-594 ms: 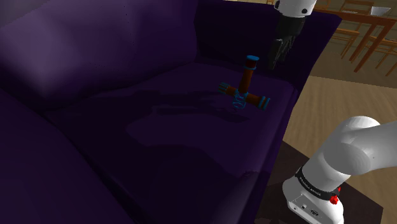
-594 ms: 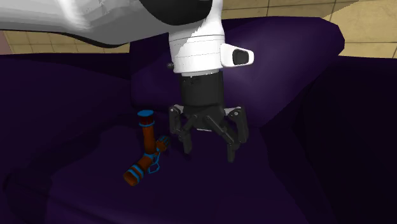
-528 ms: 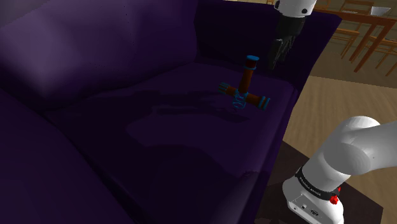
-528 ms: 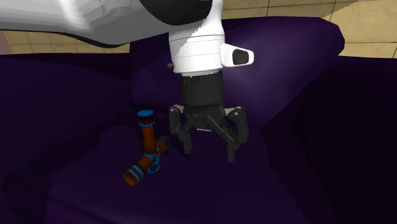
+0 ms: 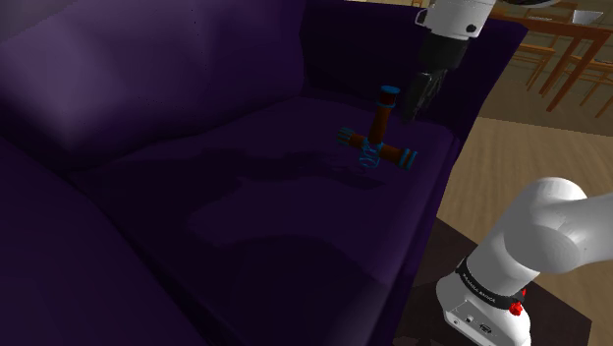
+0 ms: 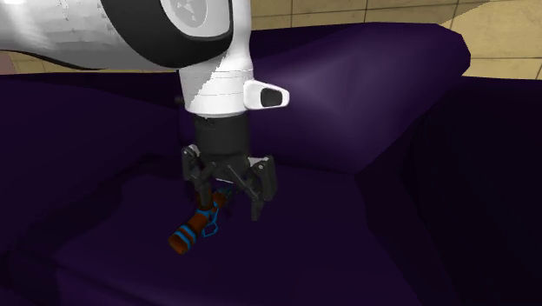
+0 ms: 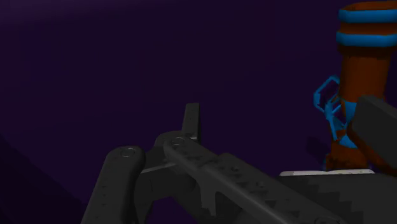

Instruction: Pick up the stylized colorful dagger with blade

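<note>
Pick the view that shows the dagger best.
Shoulder view: the whole dagger lies unobstructed on the purple sofa seat. In the second exterior view the gripper hides its upper part; the wrist view catches one banded end.

A dark purple sofa (image 5: 196, 197) stands on tan floor (image 5: 521, 162) near wooden chairs (image 5: 562, 57).

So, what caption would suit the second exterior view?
Open black claw poised at a brown-and-blue dagger on a purple sofa.
</note>
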{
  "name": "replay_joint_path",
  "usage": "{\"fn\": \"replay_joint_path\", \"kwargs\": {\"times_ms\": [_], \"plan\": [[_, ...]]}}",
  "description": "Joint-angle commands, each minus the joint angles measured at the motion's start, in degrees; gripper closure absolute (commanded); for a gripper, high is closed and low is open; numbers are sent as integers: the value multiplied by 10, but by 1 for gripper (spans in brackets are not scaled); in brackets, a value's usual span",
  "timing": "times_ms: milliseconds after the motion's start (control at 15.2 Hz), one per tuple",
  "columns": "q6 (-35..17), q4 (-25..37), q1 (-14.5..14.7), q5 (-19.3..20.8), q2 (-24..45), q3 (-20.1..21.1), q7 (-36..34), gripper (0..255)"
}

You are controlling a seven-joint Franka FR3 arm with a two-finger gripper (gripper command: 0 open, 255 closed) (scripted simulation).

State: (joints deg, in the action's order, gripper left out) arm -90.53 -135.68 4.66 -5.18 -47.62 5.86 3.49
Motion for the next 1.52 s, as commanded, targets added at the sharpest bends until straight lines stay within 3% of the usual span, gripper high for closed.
{"fn": "replay_joint_path", "kwargs": {"times_ms": [0, 264, 924, 990, 1452], "plan": [[-10, -15, 15, -32, -13, 9, -10, 0], [-28, -36, 46, -92, -36, 31, -31, 0], [-79, -102, 49, -101, -50, 38, -24, 0], [-80, -102, 49, -101, -49, 38, -24, 255], [-80, -101, 49, -101, -49, 38, -24, 255]]}}
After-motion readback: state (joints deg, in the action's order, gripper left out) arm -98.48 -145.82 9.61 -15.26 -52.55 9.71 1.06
